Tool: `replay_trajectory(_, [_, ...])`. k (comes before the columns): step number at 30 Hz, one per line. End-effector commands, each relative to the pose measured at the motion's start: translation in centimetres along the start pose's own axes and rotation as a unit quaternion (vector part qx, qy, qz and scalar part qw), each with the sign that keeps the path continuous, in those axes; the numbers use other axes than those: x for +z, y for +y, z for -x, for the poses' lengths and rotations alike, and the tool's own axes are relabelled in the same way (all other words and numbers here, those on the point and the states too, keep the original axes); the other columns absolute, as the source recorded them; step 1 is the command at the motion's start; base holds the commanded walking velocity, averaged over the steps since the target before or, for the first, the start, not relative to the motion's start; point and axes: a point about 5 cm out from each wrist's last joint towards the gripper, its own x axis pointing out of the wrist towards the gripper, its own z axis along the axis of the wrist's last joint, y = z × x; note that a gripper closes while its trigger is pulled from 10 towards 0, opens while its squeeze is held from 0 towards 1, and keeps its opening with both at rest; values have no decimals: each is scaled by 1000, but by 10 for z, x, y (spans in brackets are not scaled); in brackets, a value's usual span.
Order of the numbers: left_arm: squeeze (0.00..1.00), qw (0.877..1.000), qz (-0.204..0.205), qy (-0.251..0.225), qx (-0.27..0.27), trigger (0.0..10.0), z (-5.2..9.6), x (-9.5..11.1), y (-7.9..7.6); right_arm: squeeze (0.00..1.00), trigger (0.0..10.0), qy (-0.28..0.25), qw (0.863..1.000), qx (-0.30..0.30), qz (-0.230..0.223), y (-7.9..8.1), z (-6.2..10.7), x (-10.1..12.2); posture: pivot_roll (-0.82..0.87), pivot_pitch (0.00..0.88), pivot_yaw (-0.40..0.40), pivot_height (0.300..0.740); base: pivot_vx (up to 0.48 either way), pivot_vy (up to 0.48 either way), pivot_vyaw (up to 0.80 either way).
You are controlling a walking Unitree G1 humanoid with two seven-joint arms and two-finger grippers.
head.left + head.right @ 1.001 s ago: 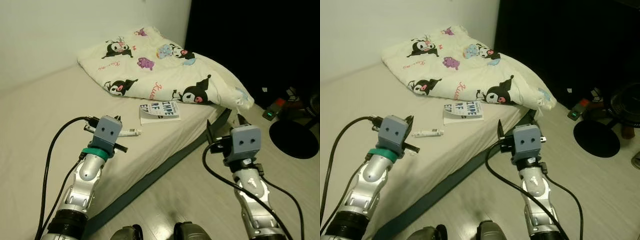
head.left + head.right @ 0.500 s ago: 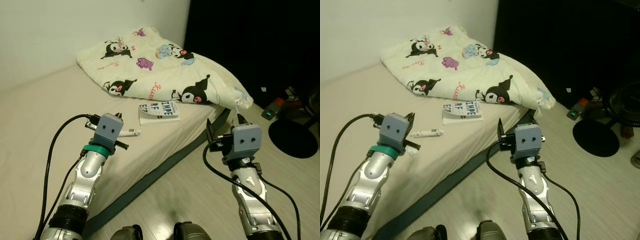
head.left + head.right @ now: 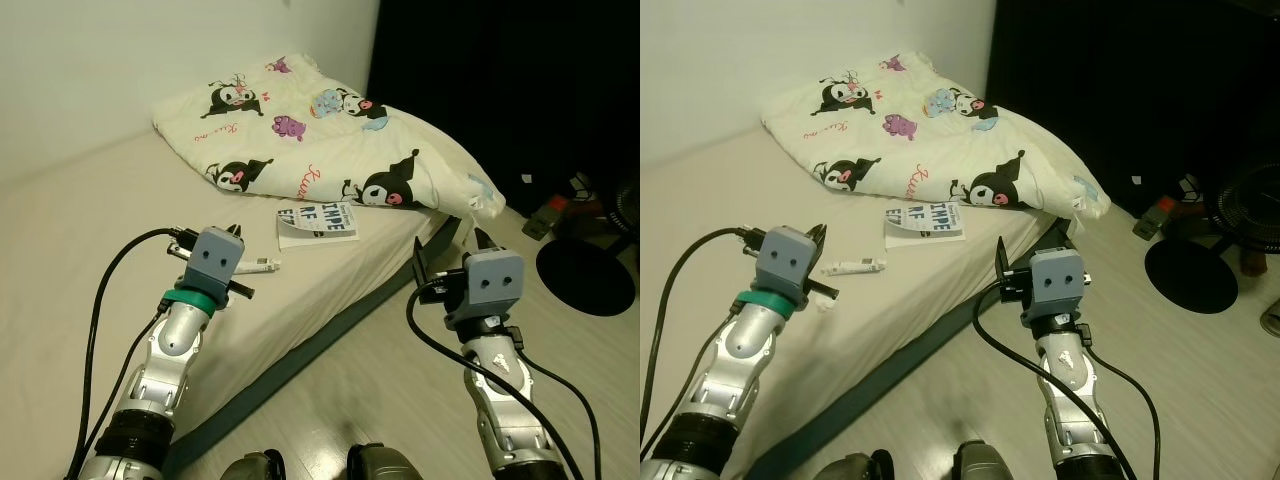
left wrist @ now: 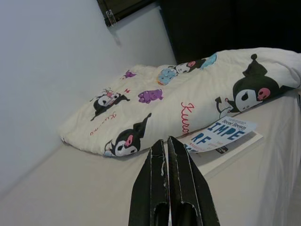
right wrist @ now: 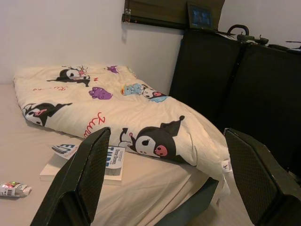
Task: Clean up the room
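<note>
A: Status on the bed (image 3: 80, 230)?

B: Folded quilt (image 3: 320, 140) with cartoon prints is lying at the far end, 12 o'clock from the robot. A book (image 3: 318, 224) is sitting flat just in front of it, its far edge touching or tucked under the quilt's edge. A small white tube (image 3: 262, 264) is lying on the mattress at 7 o'clock from the book, near it but apart.

A: Left tool?

B: Left tool (image 4: 165, 148) is hovering over the mattress, fingers pressed together, nothing pinched. The tube is just beside its wrist housing, toward 3 o'clock. In the wrist view it's pointing at the quilt and the book.

A: Right tool?

B: Right tool (image 5: 164, 155) is hanging over the floor (image 3: 400, 370) beside the bed edge, fingers (image 5: 87, 172) spread wide, holding nothing. Its wrist view is looking at the quilt, the book and the tube at the frame's lower corner.

A: Anything else?

B: A black round fan base (image 3: 585, 278) is sitting on the floor at 2 o'clock, well apart from the bed. Dark curtain (image 3: 500, 80) behind it.
</note>
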Motion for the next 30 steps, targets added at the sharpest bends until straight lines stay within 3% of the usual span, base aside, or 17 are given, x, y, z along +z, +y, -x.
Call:
replay_trajectory(1, [0, 1000, -1, 9, -1, 10000, 4, -5, 0, 0, 10000, 11, 1000, -1, -3, 0, 4, -6, -162, 0, 68, 740, 0, 0, 0])
replay_trajectory(30, [0, 999, 28, 15, 5, 10000, -5, 3, -2, 0, 10000, -2, 1000, 0, -11, 4, 0, 5, -155, 0, 52, 740, 0, 0, 0])
